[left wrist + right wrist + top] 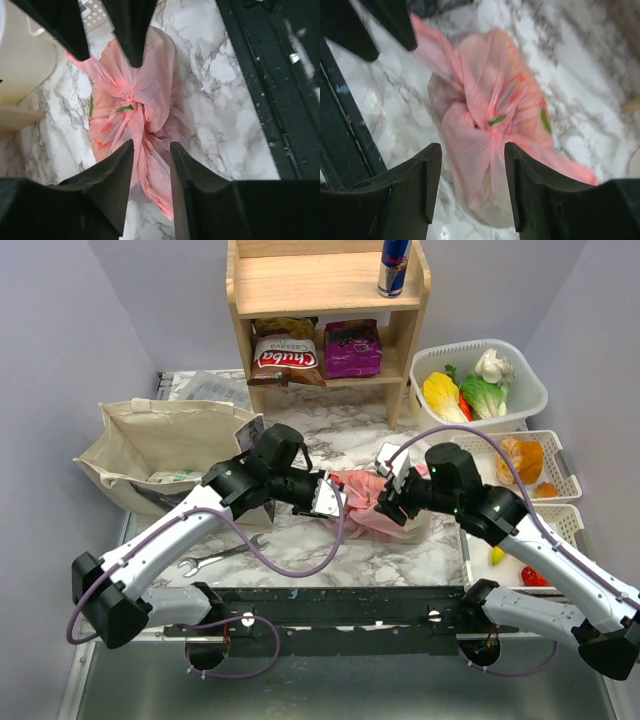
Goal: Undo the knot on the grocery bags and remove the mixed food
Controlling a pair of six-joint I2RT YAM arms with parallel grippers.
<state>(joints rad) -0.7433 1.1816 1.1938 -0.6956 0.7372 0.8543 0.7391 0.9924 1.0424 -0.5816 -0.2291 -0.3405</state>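
Two end effectors met over the pink bag [362,490] at the centre of the top view. The left end effector [151,145] was spread, its fingers straddling a twisted tail of the bag's plastic without closing on it. The right end effector [472,150] was likewise spread, one finger either side of a bulging lobe of the bag. The knot [132,107] sat tied and bunched near mid-frame in both wrist views, a green sliver showing beside it.

The bag lay on the marble desk [400,558]. Its red print was too crumpled to read, and its contents showed only as dim shapes through the plastic; the right wrist view was blurred.

At the left of the top view the beige canvas tote [150,440] lay partly behind the left arm. On the wooden shelf [320,285] at upper centre a brown chip bag [285,355] read "Chuba Cassava". The purple packet [352,348] beside it was illegible, and the blue-silver can [393,265] was cut off by the top edge.
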